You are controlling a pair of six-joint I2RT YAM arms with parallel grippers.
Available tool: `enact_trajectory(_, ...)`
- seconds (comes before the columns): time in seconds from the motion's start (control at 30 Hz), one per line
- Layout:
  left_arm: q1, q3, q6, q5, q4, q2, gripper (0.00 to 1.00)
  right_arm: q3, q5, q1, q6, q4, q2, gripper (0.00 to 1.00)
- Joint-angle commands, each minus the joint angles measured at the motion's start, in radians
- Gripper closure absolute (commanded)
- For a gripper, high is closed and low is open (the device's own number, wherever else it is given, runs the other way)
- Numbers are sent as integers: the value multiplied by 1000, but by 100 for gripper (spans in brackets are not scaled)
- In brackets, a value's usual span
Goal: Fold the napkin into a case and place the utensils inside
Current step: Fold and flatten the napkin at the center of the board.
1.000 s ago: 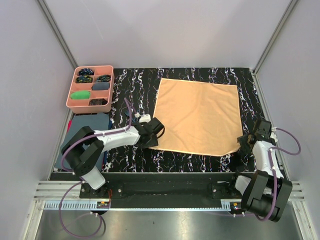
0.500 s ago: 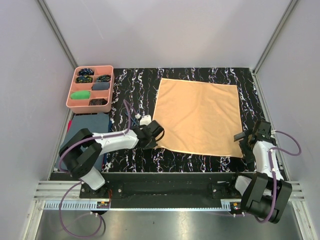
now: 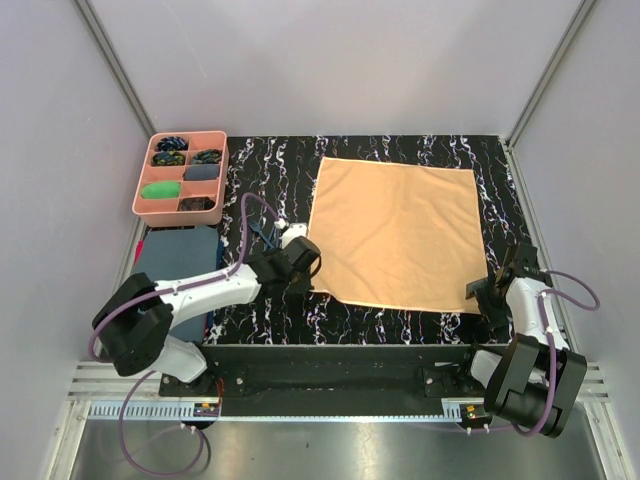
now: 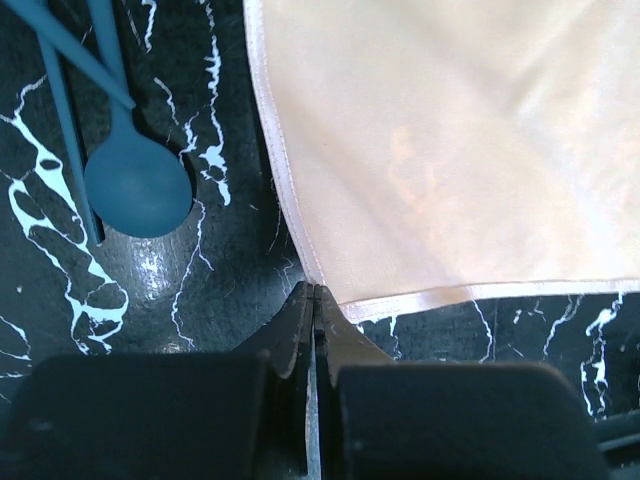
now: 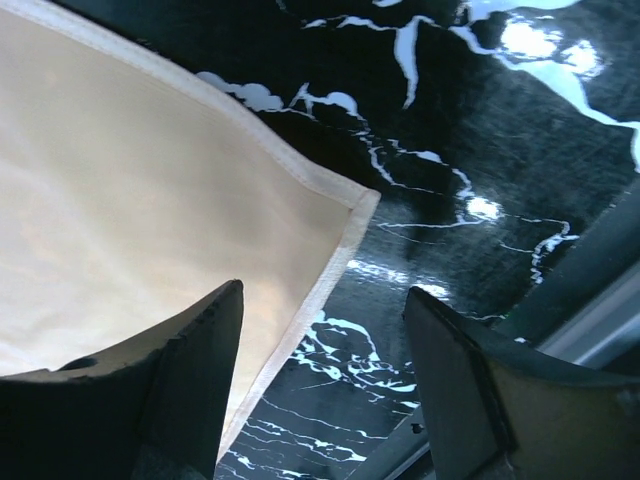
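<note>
The peach-orange napkin (image 3: pixel 395 230) lies spread flat on the black marbled mat. My left gripper (image 3: pixel 308 285) sits at its near-left corner. In the left wrist view the jaws (image 4: pixel 313 292) are pressed together right where that corner of the napkin (image 4: pixel 450 140) ends. My right gripper (image 3: pixel 487 297) is open at the near-right corner. One finger is over the napkin (image 5: pixel 130 190), the other over the mat, with the gap (image 5: pixel 325 290) between them empty. The dark blue utensils lie left of the napkin: a round-bowled spoon (image 4: pixel 138 185) and slim handles (image 4: pixel 70 45). There is no case in view.
A pink compartment tray (image 3: pixel 140 200) with small coloured bundles stands at the back left. A dark blue-grey cloth (image 3: pixel 175 255) lies in front of it, beside the left arm. Grey walls close in the left, right and back sides. The table's metal edge runs just in front of both grippers.
My left gripper closed at the napkin's near-left corner and its arm swung slightly. My right gripper let go of the near-right corner, which now lies flat, and drew back toward the near edge.
</note>
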Motion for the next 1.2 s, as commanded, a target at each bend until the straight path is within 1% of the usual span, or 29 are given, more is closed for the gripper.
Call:
enact_trajectory(0.0, -4, 37, 79, 8, 33, -66, 100, 30, 77, -1, 43, -38, -15, 28)
enact_trajectory(0.07, -2, 38, 87, -7, 27, -80, 100, 39, 122, -1, 70, -58, -7, 31)
enact_trajectory(0.2, 6, 31, 90, -32, 22, -103, 100, 54, 159, -1, 87, -63, 34, 33)
enact_trajectory(0.23, 6, 29, 89, -30, 24, -100, 100, 60, 163, -1, 84, -71, 47, 34)
enact_trajectory(0.47, 6, 9, 90, 17, 55, -84, 100, 56, 171, -1, 84, -23, 114, 36)
enact_trajectory(0.5, 6, 9, 92, 19, 47, -73, 100, 54, 168, -1, 80, -14, 119, 39)
enact_trajectory(0.53, 6, 15, 89, 20, 39, -62, 100, 56, 170, -1, 80, -15, 120, 45)
enact_trajectory(0.57, 6, 18, 85, 22, 32, -48, 99, 56, 168, -1, 78, -11, 119, 48)
enact_trajectory(0.6, 6, 24, 81, 34, 13, -10, 87, 54, 168, -1, 74, -5, 117, 51)
enact_trajectory(0.63, 6, 32, 75, 39, 6, 10, 80, 53, 156, -1, 71, -2, 111, 55)
enact_trajectory(0.7, 4, 28, 50, 40, -7, 57, 65, 43, 144, -1, 60, 11, 96, 60)
enact_trajectory(0.73, 4, 24, 40, 36, -10, 68, 55, 42, 131, -1, 61, 12, 88, 62)
enact_trajectory(0.77, 4, 20, 17, 25, -13, 76, 52, 33, 128, -1, 57, 17, 74, 69)
enact_trajectory(0.83, 4, 5, -19, 14, -16, 87, 45, 27, 117, -1, 51, 29, 54, 73)
enact_trajectory(0.93, 2, -2, -53, -18, -34, 88, 44, 11, 96, -1, 46, 49, 34, 77)
enact_trajectory(1.0, 1, 3, -77, -40, -47, 97, 42, 4, 88, -1, 40, 57, 31, 82)
enact_trajectory(1.1, 1, 24, -106, -29, -66, 142, 42, -4, 73, -1, 37, 69, 27, 87)
enact_trajectory(1.17, -1, 31, -131, -6, -67, 174, 42, -6, 65, -1, 35, 72, 22, 88)
